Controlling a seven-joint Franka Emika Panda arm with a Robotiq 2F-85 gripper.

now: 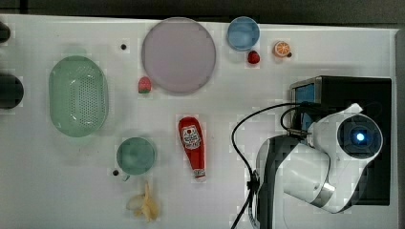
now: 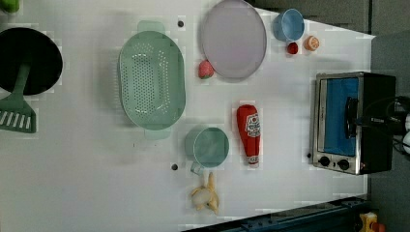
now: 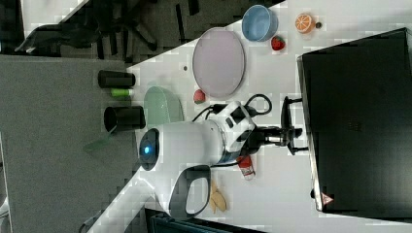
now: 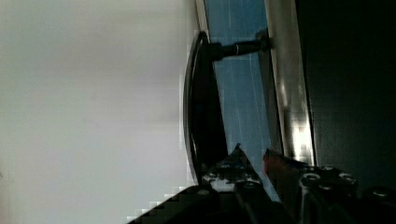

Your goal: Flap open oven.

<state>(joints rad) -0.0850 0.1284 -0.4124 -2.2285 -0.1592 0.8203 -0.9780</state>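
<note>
One arm, top view: white Panda arm lower right of frame, over the boxy black-topped toaster oven (image 1: 356, 90) at right edge.
Left view: oven right of frame, blue glass door shut; dark bar handle (image 2: 349, 117) mid-door.
Right view: gripper (image 3: 291, 133) at handle, centre-right.
Wrist view: fingers (image 4: 233, 165) narrowly parted, straddling handle.

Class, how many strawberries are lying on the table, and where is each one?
2. One strawberry lies between the green colander and the round plate. The other strawberry sits between the blue bowl and the orange slice. The arm may hide more.
</note>
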